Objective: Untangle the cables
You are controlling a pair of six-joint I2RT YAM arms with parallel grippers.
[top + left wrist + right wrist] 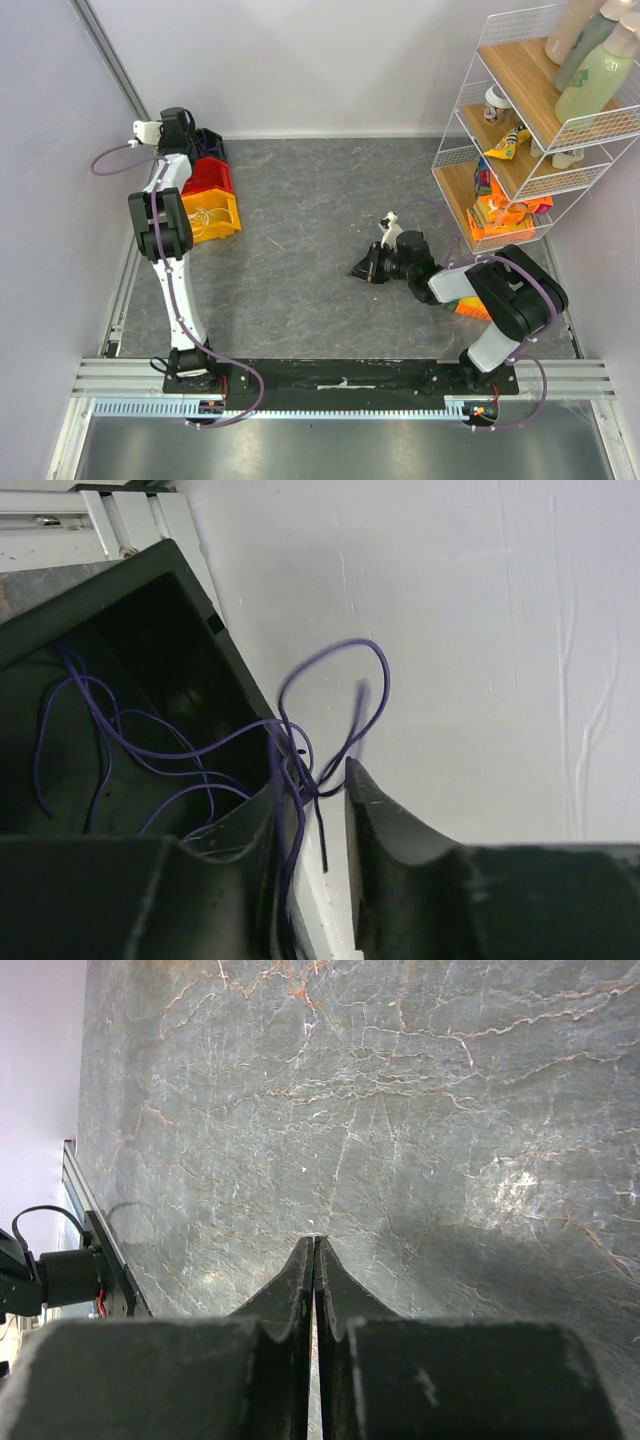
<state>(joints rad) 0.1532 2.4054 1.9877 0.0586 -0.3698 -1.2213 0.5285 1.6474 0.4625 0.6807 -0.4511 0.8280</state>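
— Far left corner of the table (400, 1110): where is the cable?

— A purple cable (345, 644) loops up against the white wall (480, 630), then drops through the gap of the left claw (315, 780). Its other strands trail over the rim and lie inside the dark bin (130, 620) just beside the claw.

— Is the claw gripping it?

— The fingers stand narrowly apart. The cable runs between them, close to one finger; no pinch shows.

— And the other arm?

— The right claw (315, 1245) is low over the bare stone table, well apart from the cable, its fingers pressed together on nothing.

— Anything else nearby?

— A red bin (208, 177) and a yellow bin (212, 215), next to the dark one.
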